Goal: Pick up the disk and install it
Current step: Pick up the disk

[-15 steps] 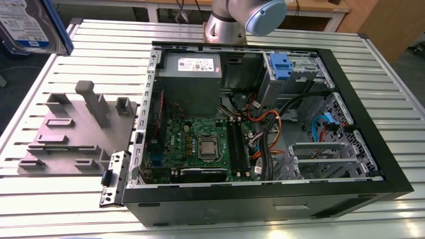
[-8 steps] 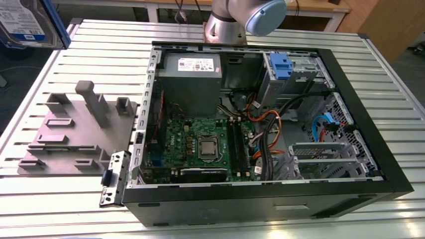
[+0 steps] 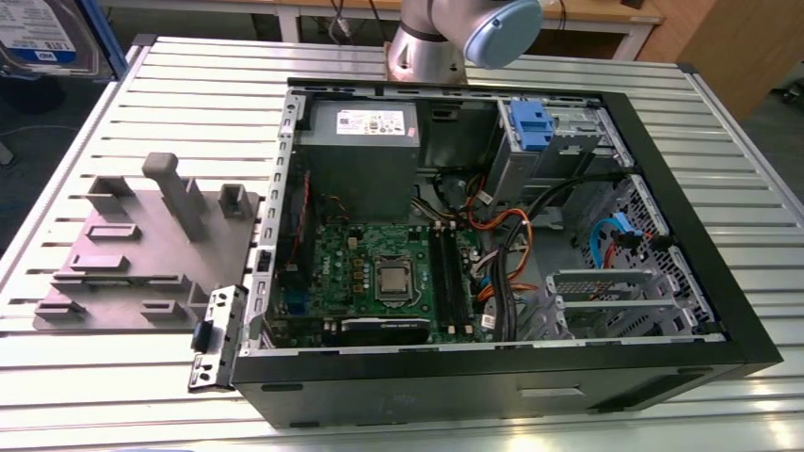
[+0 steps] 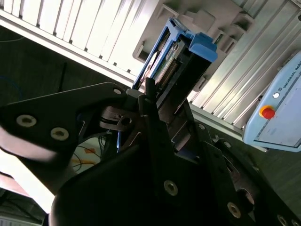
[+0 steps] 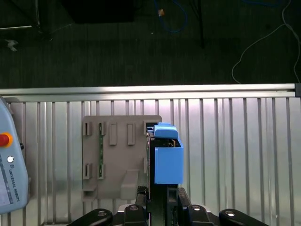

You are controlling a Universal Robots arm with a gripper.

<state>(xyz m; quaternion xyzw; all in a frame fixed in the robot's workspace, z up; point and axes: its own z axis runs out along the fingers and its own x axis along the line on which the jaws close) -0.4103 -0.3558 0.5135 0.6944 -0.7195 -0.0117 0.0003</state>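
- Holding the disk (image 4: 186, 56) edge-on, the claw (image 4: 162, 101) is clenched on it between the blue side rails, as seen in the second wrist view.
- Disk hangs over one edge of the grey fixture (image 5: 117, 155) on the slatted counter (image 5: 235, 155).
- Exterior view: fixture lies at 9 o'clock from the open computer case (image 3: 503, 381).

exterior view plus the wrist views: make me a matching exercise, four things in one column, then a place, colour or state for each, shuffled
Things
1. disk
2. grey fixture
3. power-supply box
4. pendant button

Place, colour or state
A. red
B. inside the open computer case
C. gripped by the end effector
D. on the slatted table, beside the case

Pairs: 1-C, 2-D, 3-B, 4-A
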